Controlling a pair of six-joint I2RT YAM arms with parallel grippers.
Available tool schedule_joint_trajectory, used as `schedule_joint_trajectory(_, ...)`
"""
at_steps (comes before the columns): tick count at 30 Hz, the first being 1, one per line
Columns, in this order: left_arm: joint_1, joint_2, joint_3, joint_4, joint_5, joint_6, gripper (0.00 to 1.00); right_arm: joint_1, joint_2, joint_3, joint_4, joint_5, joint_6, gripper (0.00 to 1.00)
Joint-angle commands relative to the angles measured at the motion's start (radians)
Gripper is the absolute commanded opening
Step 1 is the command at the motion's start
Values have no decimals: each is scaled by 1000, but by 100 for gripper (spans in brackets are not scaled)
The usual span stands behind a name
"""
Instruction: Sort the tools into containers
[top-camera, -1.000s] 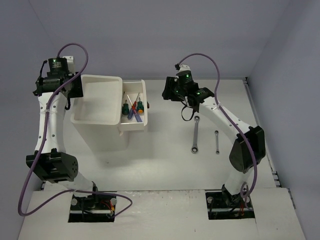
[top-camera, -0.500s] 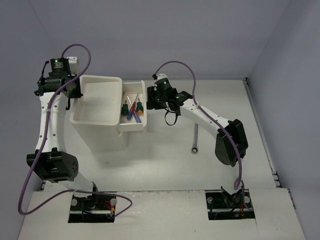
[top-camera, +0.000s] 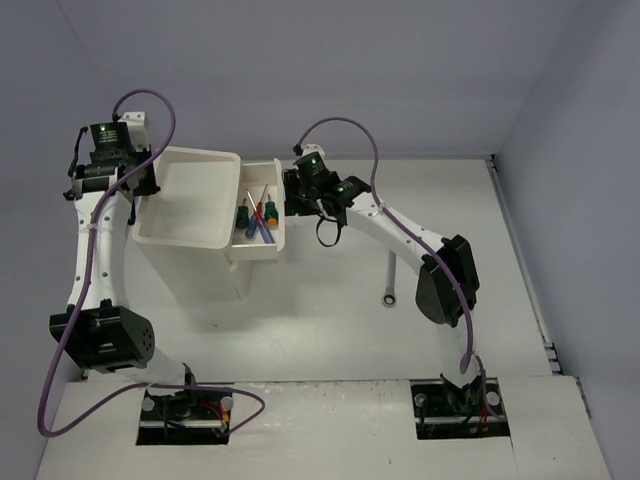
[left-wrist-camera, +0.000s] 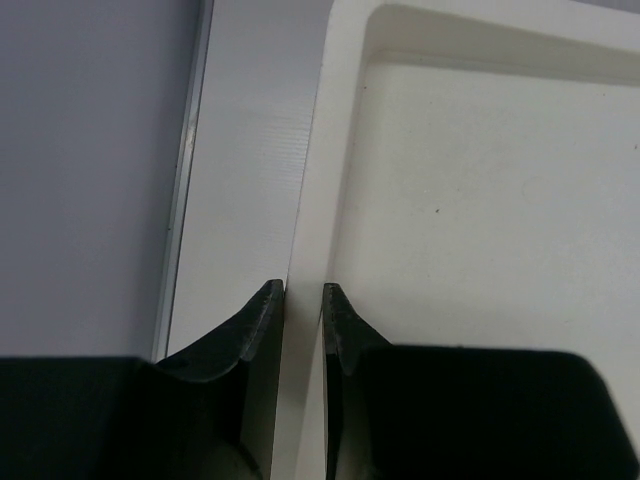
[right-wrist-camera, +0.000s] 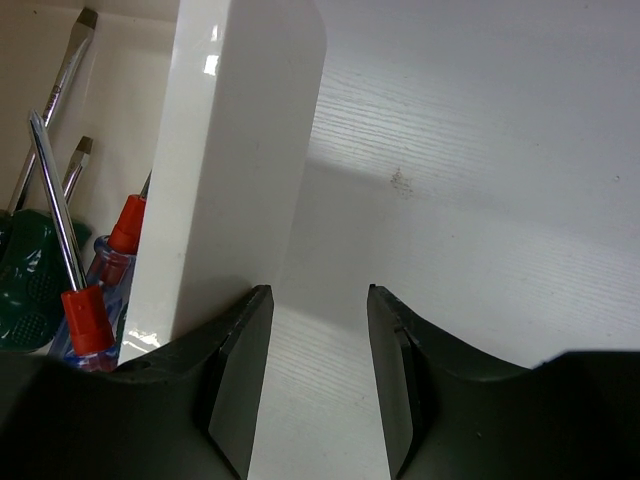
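The white container (top-camera: 190, 270) has a shallow tray top (top-camera: 185, 200), and my left gripper (top-camera: 142, 188) is shut on the tray's left rim (left-wrist-camera: 318, 150). In the left wrist view the rim sits pinched between the left gripper's (left-wrist-camera: 303, 292) two fingers. A drawer (top-camera: 256, 250) stands pulled out to the right. It holds red, green and blue-handled screwdrivers (top-camera: 254, 215). My right gripper (top-camera: 292, 196) is open beside the drawer front (right-wrist-camera: 240, 150), its left finger (right-wrist-camera: 240, 370) against that panel. The right gripper (right-wrist-camera: 318, 292) holds nothing. The red-handled screwdriver (right-wrist-camera: 85, 312) shows inside the drawer.
A silver wrench (top-camera: 389, 280) lies on the table right of the container, partly hidden under my right arm (top-camera: 440, 280). Grey walls close in the back and right side of the table.
My left gripper has shut on the tray rim. My right arm has swung left from the wrenches to the drawer front. The drawer and container have shifted slightly left.
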Motion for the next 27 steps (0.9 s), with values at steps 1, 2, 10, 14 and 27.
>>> schedule_joint_trajectory(1,-27,20,-63,20,153,-94,0,100,-6,91,157,-94,117,41)
schedule_joint_trajectory(2,-27,17,-64,23,154,-103,0,104,-12,92,157,-86,122,40)
schedule_joint_trajectory(10,-42,3,-76,30,186,-143,0,102,-60,64,156,-49,146,40)
schedule_joint_trajectory(14,-44,-5,-82,29,180,-172,0,105,-81,46,157,-57,186,39)
schedule_joint_trajectory(27,-46,-26,-90,52,110,-290,0,118,-181,-79,152,-14,237,39)
